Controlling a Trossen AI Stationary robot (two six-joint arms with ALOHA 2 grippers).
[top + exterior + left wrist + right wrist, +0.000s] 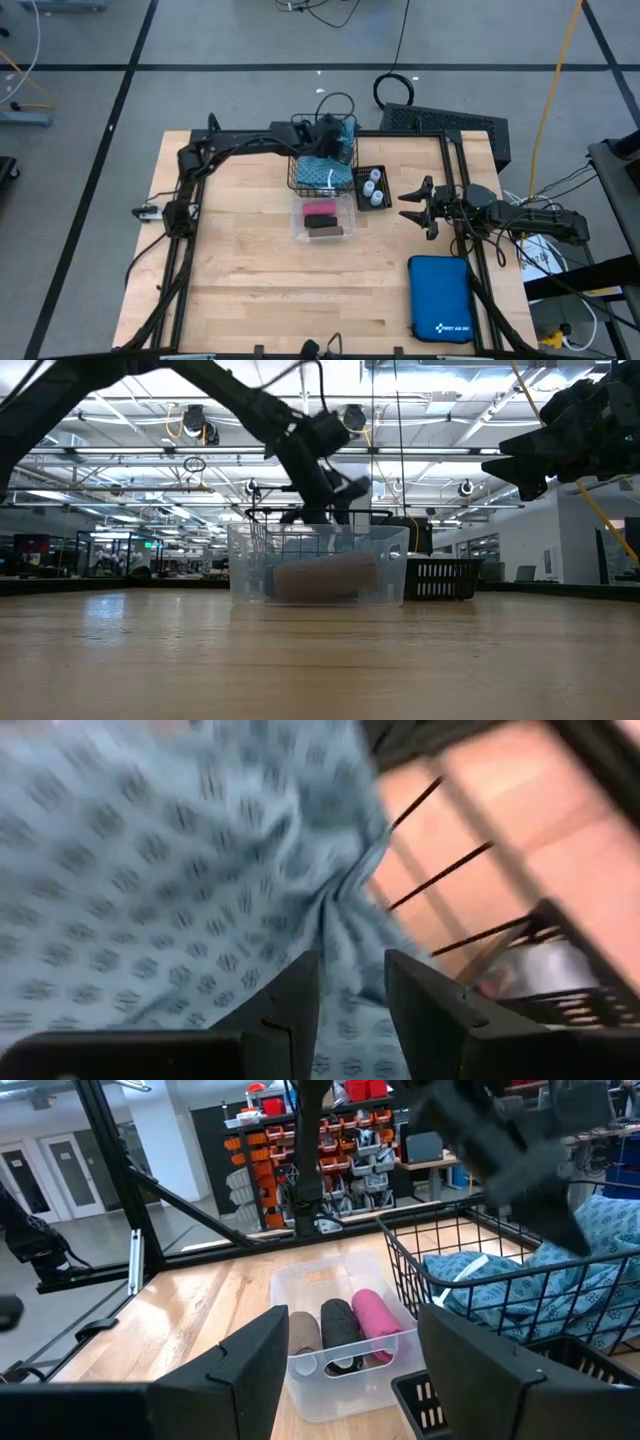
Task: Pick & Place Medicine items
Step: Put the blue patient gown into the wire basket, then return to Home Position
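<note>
The teal patterned cloth [325,175] lies bunched in a black wire basket [298,168] at the table's far middle. It fills much of the left wrist view [150,870]. My left gripper [333,135] hangs over the basket's far part, shut on the cloth [352,990]. A pink roll [378,1320], a dark roll [338,1325] and a brown roll [303,1328] lie in a clear bin [296,228]. White-capped vials [374,186] stand in a small black tray. My right gripper [415,205] waits open at the right, with nothing between its fingers [350,1350]. My left gripper has a gathered fold of the cloth [350,935] between its two fingers [290,1010], coming from above and slanting down. Creases run toward the gap. How many layers, I cannot tell. Most of the cloth [480,1270] still rests in the basket.
A big blue zip case [440,298] lies at the near right. A black keyboard-like box [445,125] sits beyond the far right corner. Bare wood spreads over the table's near left [240,290].
</note>
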